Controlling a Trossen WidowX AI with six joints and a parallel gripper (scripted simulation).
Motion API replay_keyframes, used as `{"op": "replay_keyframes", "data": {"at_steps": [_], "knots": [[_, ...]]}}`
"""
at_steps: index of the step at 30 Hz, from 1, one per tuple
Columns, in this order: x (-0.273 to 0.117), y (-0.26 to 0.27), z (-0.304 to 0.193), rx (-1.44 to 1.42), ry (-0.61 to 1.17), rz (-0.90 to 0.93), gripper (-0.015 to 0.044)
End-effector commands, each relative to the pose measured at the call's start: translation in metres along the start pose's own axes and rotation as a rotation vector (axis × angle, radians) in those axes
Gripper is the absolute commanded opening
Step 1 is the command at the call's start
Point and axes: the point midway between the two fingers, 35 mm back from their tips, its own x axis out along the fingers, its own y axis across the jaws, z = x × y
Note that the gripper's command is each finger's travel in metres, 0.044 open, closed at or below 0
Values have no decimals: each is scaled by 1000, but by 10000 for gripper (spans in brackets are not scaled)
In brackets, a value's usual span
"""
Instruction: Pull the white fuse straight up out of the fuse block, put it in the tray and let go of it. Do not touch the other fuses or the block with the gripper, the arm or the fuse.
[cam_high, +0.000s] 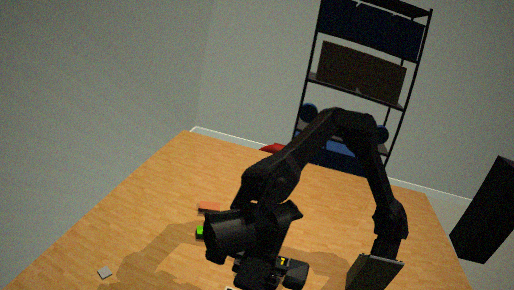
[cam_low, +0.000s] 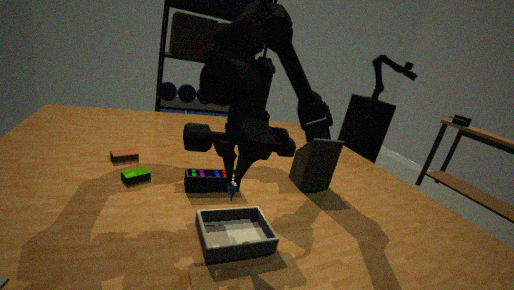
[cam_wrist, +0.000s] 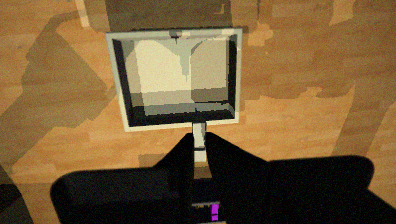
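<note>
My gripper (cam_low: 233, 183) (cam_wrist: 199, 138) is shut on the white fuse (cam_low: 233, 185) (cam_wrist: 199, 142), which hangs down between the fingertips. In the exterior view the fingertips and fuse overlap the right end of the black fuse block (cam_low: 200, 186). A purple fuse (cam_wrist: 215, 212) shows between the fingers at the bottom of the wrist view; the fingers hide most of the block there. The tray (cam_low: 240, 251) (cam_wrist: 239, 75) is a pale-rimmed open box. In the wrist view the fuse's far end meets its near rim; its height above the tray is hard to tell. No loose fuse shows inside.
A green block (cam_high: 200, 230) (cam_low: 136, 175) and an orange-red block (cam_high: 209, 206) (cam_low: 124, 156) lie left of the fuse block. A tall dark grey box (cam_high: 372, 272) (cam_low: 315, 167) stands to its right. A small grey square (cam_high: 104, 272) lies far left.
</note>
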Motion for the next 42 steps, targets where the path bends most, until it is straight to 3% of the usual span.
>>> {"op": "replay_keyframes", "data": {"at_steps": [1,35,42], "knots": [[4,9,21,1,4,10,0],[45,13,29,2,7,9,0],[41,12,30,8,-1,9,184]]}}
